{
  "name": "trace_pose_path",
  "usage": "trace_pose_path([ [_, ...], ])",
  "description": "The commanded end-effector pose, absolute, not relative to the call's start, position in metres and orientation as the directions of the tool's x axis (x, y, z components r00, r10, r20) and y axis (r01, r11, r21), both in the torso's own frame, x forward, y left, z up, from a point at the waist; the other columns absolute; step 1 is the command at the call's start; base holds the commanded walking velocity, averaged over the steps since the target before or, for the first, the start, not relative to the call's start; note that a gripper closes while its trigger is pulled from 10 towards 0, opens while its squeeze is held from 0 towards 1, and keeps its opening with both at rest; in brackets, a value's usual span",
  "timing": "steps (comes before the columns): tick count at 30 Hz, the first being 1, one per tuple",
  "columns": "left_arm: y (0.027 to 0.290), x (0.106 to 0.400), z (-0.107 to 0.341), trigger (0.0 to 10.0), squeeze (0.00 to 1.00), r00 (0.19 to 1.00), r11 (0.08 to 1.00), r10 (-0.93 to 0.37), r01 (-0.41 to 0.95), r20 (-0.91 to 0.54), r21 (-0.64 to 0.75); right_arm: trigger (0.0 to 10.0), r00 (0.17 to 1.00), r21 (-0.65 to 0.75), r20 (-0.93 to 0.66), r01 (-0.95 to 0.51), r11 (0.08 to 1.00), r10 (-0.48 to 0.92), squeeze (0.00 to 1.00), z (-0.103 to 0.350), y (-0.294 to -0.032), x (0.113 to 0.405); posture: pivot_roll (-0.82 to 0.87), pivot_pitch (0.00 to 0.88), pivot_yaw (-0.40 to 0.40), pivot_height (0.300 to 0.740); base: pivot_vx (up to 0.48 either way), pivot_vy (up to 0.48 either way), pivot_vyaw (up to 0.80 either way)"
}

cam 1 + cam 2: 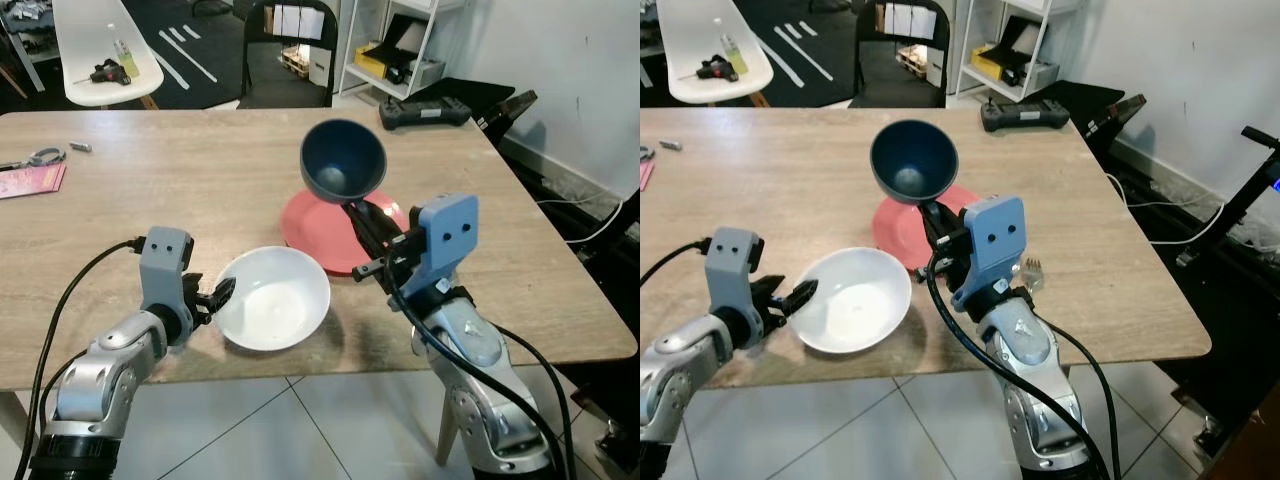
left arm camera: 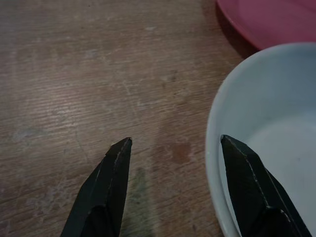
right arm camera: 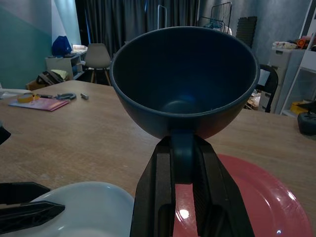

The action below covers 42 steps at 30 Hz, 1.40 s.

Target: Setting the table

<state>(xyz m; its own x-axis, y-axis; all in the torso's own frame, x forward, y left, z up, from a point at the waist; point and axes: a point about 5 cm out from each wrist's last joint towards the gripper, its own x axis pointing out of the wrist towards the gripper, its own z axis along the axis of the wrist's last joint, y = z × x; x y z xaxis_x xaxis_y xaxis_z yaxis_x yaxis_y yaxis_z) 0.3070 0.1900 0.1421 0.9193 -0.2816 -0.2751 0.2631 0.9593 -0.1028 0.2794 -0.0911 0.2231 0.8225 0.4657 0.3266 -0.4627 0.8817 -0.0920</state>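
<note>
Nearest, at the table's (image 1: 200, 190) front edge, the left end effector (image 1: 212, 298) is released, its fingers spread astride the rim of the white bowl (image 1: 272, 297); one finger sits inside, the other over bare wood. The right end effector (image 1: 368, 222) is clenched on the blue bowl's (image 1: 343, 160) base, holding it tilted in the air above the red plate (image 1: 335, 232), which it partly hides. A fork (image 1: 1030, 272) peeks from behind the right wrist. Farther off lie a controller (image 1: 424, 111) and a pink booklet (image 1: 30, 180), cut off at the picture edge.
</note>
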Motion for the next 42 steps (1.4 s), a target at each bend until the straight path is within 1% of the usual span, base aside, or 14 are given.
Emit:
trace_pose_path([
  [1, 0.193, 0.307, 0.142, 0.0, 0.0, 0.923, 0.963, -0.27, 0.253, -0.273, -0.097, 10.0, 0.821, -0.092, 0.331, -0.464, 0.881, 0.466, 0.0, 0.224, -0.091, 0.277, 0.0, 0.056, 0.065, 0.74, 0.0, 0.0, 0.0],
  [6, 0.198, 0.307, 0.141, 0.0, 0.0, 0.933, 0.979, -0.202, 0.194, -0.299, -0.057, 10.0, 0.823, -0.09, 0.331, -0.46, 0.884, 0.462, 0.0, 0.224, -0.092, 0.278, -0.01, 0.058, 0.064, 0.74, 0.0, 0.0, 0.0],
  [7, 0.203, 0.307, 0.139, 3.3, 0.0, 0.936, 0.989, -0.148, 0.143, -0.32, -0.04, 10.0, 0.823, -0.088, 0.331, -0.459, 0.884, 0.461, 0.0, 0.224, -0.092, 0.278, 0.0, 0.058, 0.066, 0.74, 0.0, 0.0, 0.0],
  [8, 0.209, 0.306, 0.136, 7.9, 0.0, 0.935, 0.996, -0.093, 0.089, -0.342, -0.029, 10.0, 0.824, -0.087, 0.332, -0.459, 0.884, 0.46, 0.0, 0.224, -0.092, 0.278, 0.0, 0.058, 0.066, 0.74, 0.0, 0.0, 0.0],
  [9, 0.214, 0.306, 0.135, 10.0, 0.0, 0.933, 0.999, -0.044, 0.039, -0.356, -0.022, 10.0, 0.824, -0.087, 0.332, -0.458, 0.885, 0.459, 0.0, 0.224, -0.092, 0.278, 0.0, 0.058, 0.066, 0.74, 0.0, 0.0, 0.0],
  [11, 0.219, 0.305, 0.135, 10.0, 0.0, 0.934, 1.0, -0.006, 0.0, -0.358, -0.018, 10.0, 0.824, -0.086, 0.332, -0.458, 0.885, 0.459, 0.0, 0.224, -0.092, 0.278, 0.0, 0.058, 0.066, 0.74, 0.0, 0.0, 0.0],
  [13, 0.235, 0.304, 0.138, 10.0, 0.0, 0.928, 0.993, 0.113, -0.119, -0.355, 0.003, 10.0, 0.824, -0.084, 0.332, -0.46, 0.884, 0.46, 0.0, 0.224, -0.091, 0.278, 0.0, 0.058, 0.066, 0.74, 0.0, 0.0, 0.0],
  [22, 0.26, 0.302, 0.148, 10.0, 0.0, 0.905, 0.957, 0.289, -0.283, -0.313, 0.066, 10.0, 0.822, -0.082, 0.332, -0.463, 0.882, 0.463, 0.0, 0.224, -0.091, 0.278, 0.0, 0.058, 0.066, 0.74, 0.0, 0.0, 0.0],
  [24, 0.276, 0.299, 0.161, 10.0, 0.0, 0.88, 0.906, 0.419, -0.391, -0.222, 0.161, 10.0, 0.821, -0.082, 0.332, -0.465, 0.882, 0.464, 0.0, 0.224, -0.091, 0.278, 0.01, 0.059, 0.061, 0.74, 0.0, 0.0, 0.0],
  [29, 0.287, 0.297, 0.17, 10.0, 0.0, 0.845, 0.851, 0.512, -0.474, -0.155, 0.226, 10.0, 0.822, -0.094, 0.317, -0.469, 0.878, 0.473, 0.0, 0.221, -0.092, 0.278, 0.01, 0.059, 0.061, 0.74, 0.0, 0.0, 0.0],
  [32, 0.285, 0.298, 0.172, 10.0, 0.0, 0.851, 0.852, 0.506, -0.469, -0.141, 0.232, 10.0, 0.823, -0.109, 0.294, -0.476, 0.873, 0.485, 0.0, 0.218, -0.095, 0.278, 0.01, 0.057, 0.058, 0.74, 0.0, 0.0, 0.0],
  [35, 0.27, 0.305, 0.189, 10.0, 0.0, 0.906, 0.891, 0.422, -0.408, -0.026, 0.201, 10.0, 0.808, -0.179, 0.223, -0.515, 0.838, 0.545, 0.0, 0.21, -0.103, 0.272, 0.01, 0.055, 0.054, 0.74, 0.0, 0.0, 0.0],
  [38, 0.252, 0.308, 0.21, 10.0, 0.0, 0.951, 0.939, 0.289, -0.303, 0.106, 0.163, 10.0, 0.748, -0.305, 0.114, -0.6, 0.74, 0.654, 0.0, 0.205, -0.104, 0.257, 0.0, 0.054, 0.055, 0.74, 0.0, 0.0, 0.0],
  [42, 0.227, 0.307, 0.235, 10.0, 0.0, 0.963, 0.967, 0.109, -0.16, 0.245, 0.198, 10.0, 0.683, -0.37, 0.007, -0.677, 0.636, 0.73, 0.0, 0.204, -0.104, 0.241, 0.0, 0.053, 0.057, 0.74, 0.0, 0.0, 0.0],
])
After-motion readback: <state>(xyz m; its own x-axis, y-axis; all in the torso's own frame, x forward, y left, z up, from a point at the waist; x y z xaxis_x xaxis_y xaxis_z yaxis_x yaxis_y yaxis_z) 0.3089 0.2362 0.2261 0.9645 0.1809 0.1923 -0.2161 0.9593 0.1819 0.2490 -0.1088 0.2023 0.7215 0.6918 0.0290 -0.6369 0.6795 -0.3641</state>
